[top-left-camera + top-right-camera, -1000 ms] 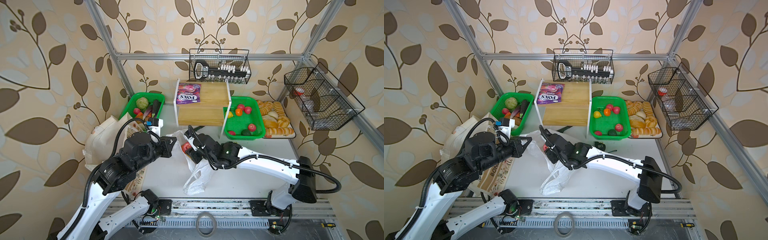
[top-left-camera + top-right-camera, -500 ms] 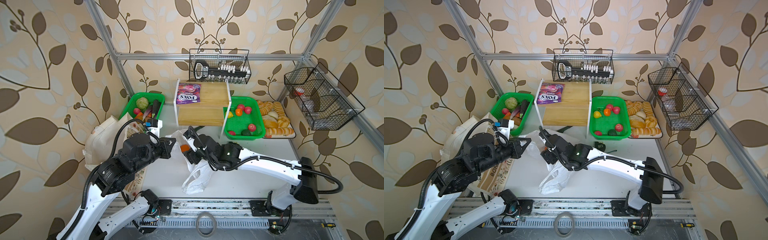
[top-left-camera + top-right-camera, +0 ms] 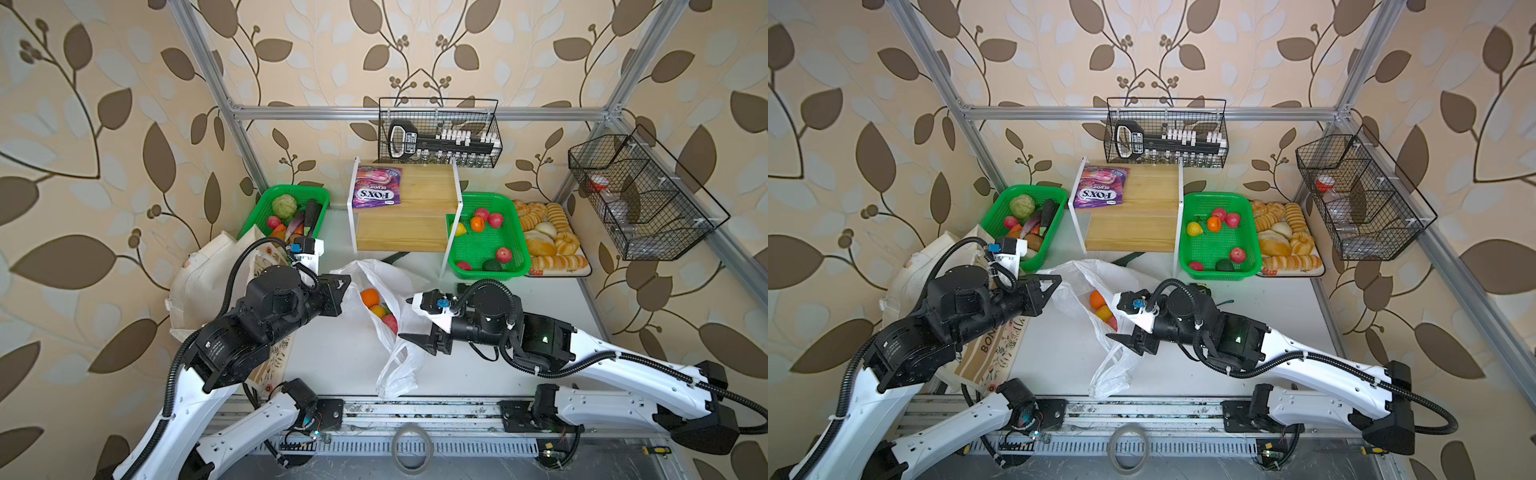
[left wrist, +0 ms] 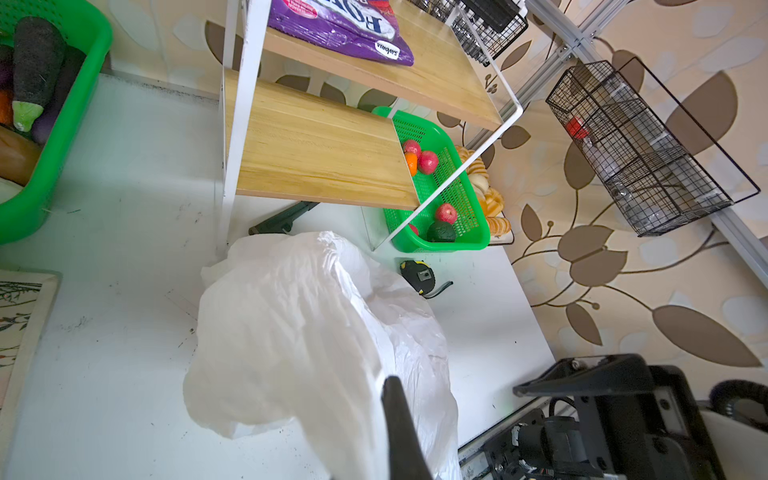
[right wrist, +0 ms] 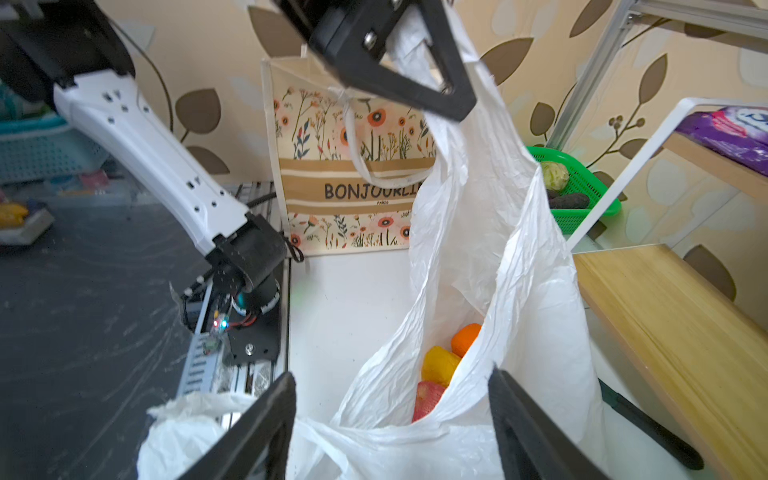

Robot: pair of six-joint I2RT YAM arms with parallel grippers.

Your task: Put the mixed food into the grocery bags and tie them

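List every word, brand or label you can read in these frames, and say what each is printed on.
"FOX'S": on the purple sweets packet lying on the wooden shelf; it is upside down in both top views and its smaller print is blurred.
"BONJOURLI": on the cream floral tote; the end is hidden by the white plastic bag.
"PARIS": small, just beneath it.
Label on the black tool in the wire basket: too small to read.

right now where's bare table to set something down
Bare tabletop lies between the cream floral canvas tote and the thin white plastic bag; more between the right arm and the green fruit basket. Crowded mid-table, around the bag's mouth.
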